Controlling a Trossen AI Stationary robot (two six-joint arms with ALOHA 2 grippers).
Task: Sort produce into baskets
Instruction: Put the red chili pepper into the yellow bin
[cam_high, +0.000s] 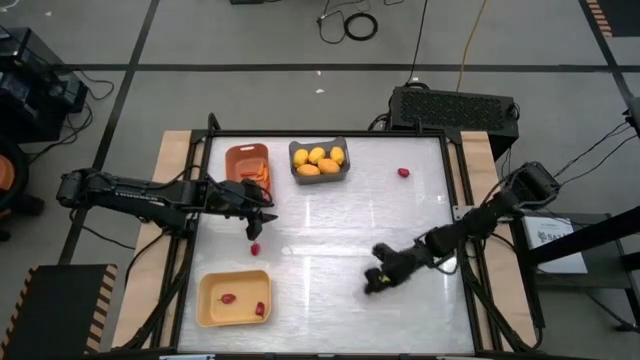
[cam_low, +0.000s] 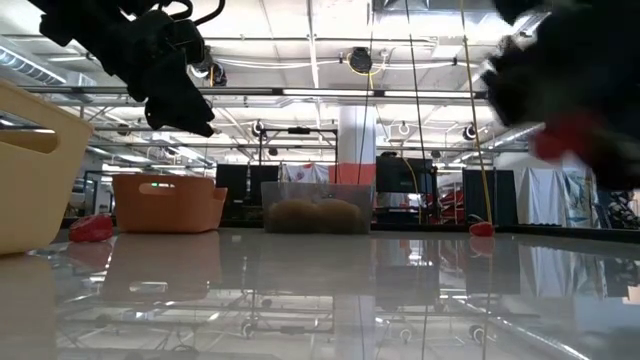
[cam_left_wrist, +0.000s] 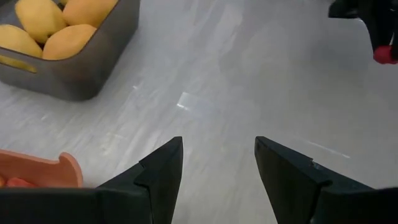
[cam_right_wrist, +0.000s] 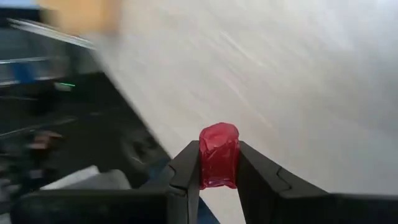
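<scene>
High view: glossy white desk (cam_high: 330, 250), three plastic bins, two dark arms.
Right hand (cam_right_wrist: 219, 163) clenched on a small, glossy, dark red rounded piece (cam_right_wrist: 219, 155), at the desk's right-front area (cam_high: 378, 280). Left hand (cam_left_wrist: 217, 163) with fingers spread, grasping nothing, near the shallow orange-brown bin with rounded corners (cam_high: 246, 165) holding thin orange sticks. Dark grey bin (cam_high: 319, 162): plump, smooth yellow-orange lemon-like fruits (cam_high: 318, 158). Shallow pale yellow bin (cam_high: 234, 298): two red pieces inside. Loose red pieces on the desk: one just beside the left hand (cam_high: 255, 248), one at the far right (cam_high: 404, 172).
</scene>
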